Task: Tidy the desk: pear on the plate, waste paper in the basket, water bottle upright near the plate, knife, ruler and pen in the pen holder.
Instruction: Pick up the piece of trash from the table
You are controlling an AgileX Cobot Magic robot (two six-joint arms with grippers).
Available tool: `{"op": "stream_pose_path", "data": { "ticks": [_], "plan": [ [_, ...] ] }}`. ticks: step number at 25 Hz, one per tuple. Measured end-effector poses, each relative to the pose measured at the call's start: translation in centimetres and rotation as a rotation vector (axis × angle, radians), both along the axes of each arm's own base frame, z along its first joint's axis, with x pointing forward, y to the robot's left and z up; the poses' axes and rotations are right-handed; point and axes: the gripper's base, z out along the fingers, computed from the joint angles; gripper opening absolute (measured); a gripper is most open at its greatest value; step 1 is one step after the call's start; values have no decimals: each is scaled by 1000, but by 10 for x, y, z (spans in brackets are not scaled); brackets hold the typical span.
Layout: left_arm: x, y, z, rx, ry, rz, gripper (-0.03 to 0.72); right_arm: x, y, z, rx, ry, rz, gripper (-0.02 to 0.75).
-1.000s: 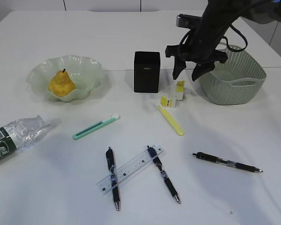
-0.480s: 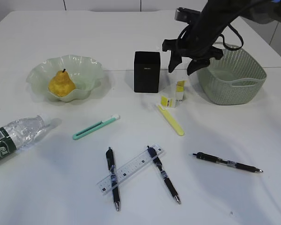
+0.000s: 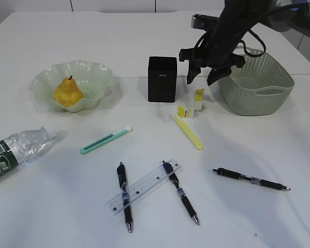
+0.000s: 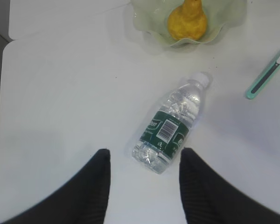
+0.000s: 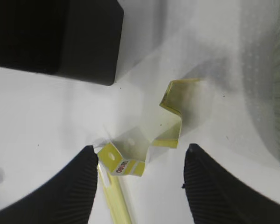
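Note:
The yellow pear sits in the wavy green plate. The water bottle lies on its side at the desk's left edge. In the left wrist view my open left gripper hovers above the base of the water bottle. My right gripper hangs open over the yellow and white waste paper, between the black pen holder and the basket. The waste paper lies between and beyond my fingertips. A teal knife, the clear ruler and three pens lie on the desk.
A pale yellow flat stick lies just in front of the paper scraps. Two pens cross the ruler; another lies alone at the right. The desk's far edge runs behind the basket.
My right gripper has shifted slightly left above the paper scraps, staying open. Nothing on the desk has moved.

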Motion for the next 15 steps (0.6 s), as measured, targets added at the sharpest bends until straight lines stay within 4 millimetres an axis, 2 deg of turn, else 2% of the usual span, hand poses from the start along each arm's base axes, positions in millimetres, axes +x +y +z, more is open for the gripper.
{"op": "stream_pose_path", "data": {
  "ticks": [4, 10, 15],
  "plan": [
    [0, 0, 0, 0, 0, 0, 341, 5, -1, 3, -17, -18, -6, 439],
    [0, 0, 0, 0, 0, 0, 341, 9, 0, -17, -28, 28, -10, 439],
    [0, 0, 0, 0, 0, 0, 341, 10, 0, -23, -31, 40, -10, 439]
  ]
}}
